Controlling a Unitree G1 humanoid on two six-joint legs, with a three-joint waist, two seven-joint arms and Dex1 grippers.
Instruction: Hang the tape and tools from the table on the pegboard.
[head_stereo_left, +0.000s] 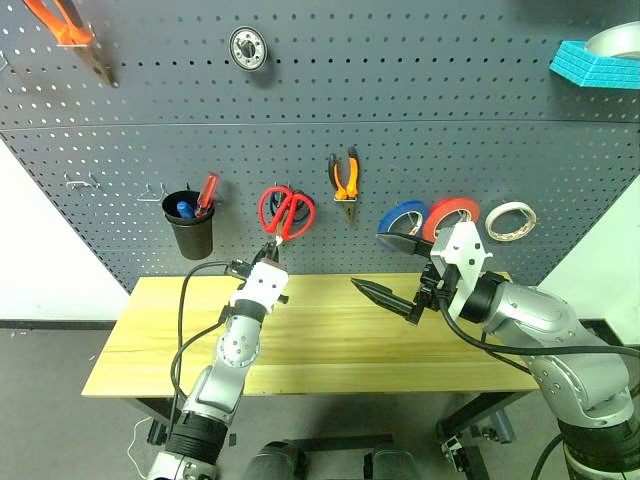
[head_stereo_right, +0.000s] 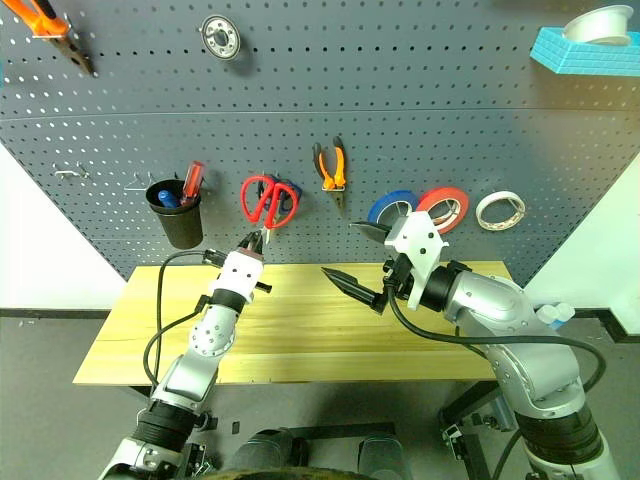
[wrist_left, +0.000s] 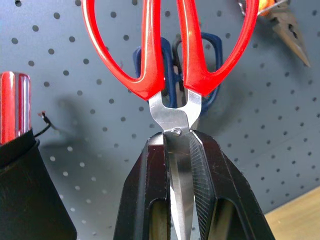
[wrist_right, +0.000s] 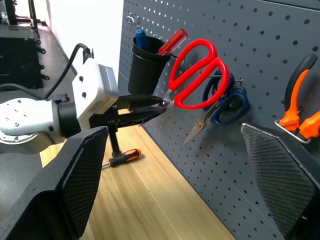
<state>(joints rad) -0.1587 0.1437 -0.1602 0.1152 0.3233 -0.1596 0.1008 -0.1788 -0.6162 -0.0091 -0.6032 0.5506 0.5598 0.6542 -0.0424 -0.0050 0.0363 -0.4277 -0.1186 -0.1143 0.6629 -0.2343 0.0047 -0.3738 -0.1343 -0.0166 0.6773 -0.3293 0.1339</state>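
So red-handled scissors (head_stereo_left: 285, 213) are up at the pegboard (head_stereo_left: 420, 120), handles over the blue-handled scissors (wrist_right: 226, 100), blades pinched in the left gripper (head_stereo_left: 268, 250). Right gripper (head_stereo_left: 392, 270) hovers over the table (head_stereo_left: 330, 340), jaws wide, empty.

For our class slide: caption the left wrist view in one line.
Left gripper holds red-handled scissors by the blades, handles raised against the pegboard.

Bright even light, soft shadows, sharp focus.
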